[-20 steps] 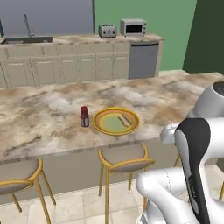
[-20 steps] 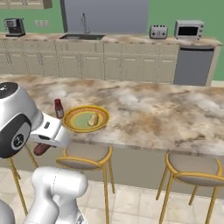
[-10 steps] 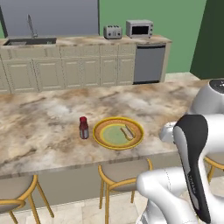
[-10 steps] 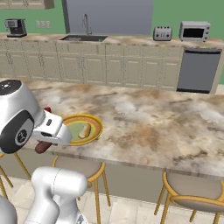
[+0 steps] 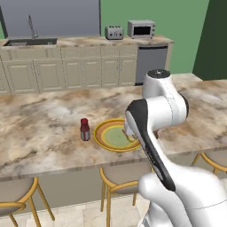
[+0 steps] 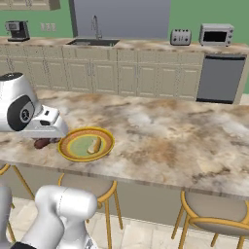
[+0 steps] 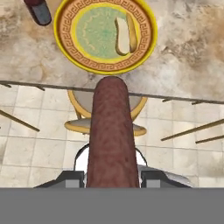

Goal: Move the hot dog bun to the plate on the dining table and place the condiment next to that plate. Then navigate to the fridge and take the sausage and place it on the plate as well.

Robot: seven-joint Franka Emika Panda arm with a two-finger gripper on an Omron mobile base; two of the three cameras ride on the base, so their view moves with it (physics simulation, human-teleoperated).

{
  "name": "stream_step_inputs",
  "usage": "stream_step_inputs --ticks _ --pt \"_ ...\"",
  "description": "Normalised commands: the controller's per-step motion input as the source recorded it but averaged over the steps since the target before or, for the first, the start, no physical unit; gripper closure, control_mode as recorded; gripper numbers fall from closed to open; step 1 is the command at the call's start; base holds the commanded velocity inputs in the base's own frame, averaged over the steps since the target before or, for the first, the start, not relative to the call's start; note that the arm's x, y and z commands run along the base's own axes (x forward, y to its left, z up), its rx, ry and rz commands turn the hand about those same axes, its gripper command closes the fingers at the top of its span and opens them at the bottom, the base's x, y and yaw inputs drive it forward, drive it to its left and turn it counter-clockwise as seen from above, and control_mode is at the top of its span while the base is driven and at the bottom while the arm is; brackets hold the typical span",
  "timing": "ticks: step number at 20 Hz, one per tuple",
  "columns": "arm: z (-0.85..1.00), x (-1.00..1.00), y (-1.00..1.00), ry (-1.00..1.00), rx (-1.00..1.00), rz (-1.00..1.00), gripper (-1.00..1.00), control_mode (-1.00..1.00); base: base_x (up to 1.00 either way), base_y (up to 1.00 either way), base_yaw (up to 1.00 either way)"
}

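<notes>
Reddish-brown sausage [image 7: 109, 135] in pincer [image 7: 111, 178], near plate [image 7: 148, 41] holding bun [image 7: 125, 36].

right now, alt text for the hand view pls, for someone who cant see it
A dark reddish-brown sausage held in the gripper points toward a yellow-rimmed plate on the marbled dining table. A hot dog bun lies on the plate, a condiment bottle beside it.

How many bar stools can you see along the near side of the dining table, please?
3 in the right base view: one below the plate, one further right, one at the left edge behind the arm. Others may be hidden.
</notes>
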Motion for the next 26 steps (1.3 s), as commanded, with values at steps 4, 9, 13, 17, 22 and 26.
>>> stream_step_inputs --ticks 4,9,13,17,22,26 --pt "-0.45 1.00 0.30 0.14 0.00 0.14 1.00 -1.00 0.00 0.00 0.00" --pt "-0.70 0.94 0.02 0.01 0.00 0.14 1.00 -1.00 0.00 0.00 0.00" --pt "-0.80 0.77 0.00 0.00 0.00 0.13 1.00 -1.00 0.00 0.00 0.00" --pt "-0.79 0.54 0.02 0.00 0.00 0.10 1.00 -1.00 0.00 0.00 0.00" --pt "-0.56 0.57 0.12 0.00 0.00 0.07 1.00 -1.00 0.00 0.00 0.00" --pt "-0.37 0.53 0.17 0.00 0.00 0.04 1.00 -1.00 0.00 0.00 0.00"
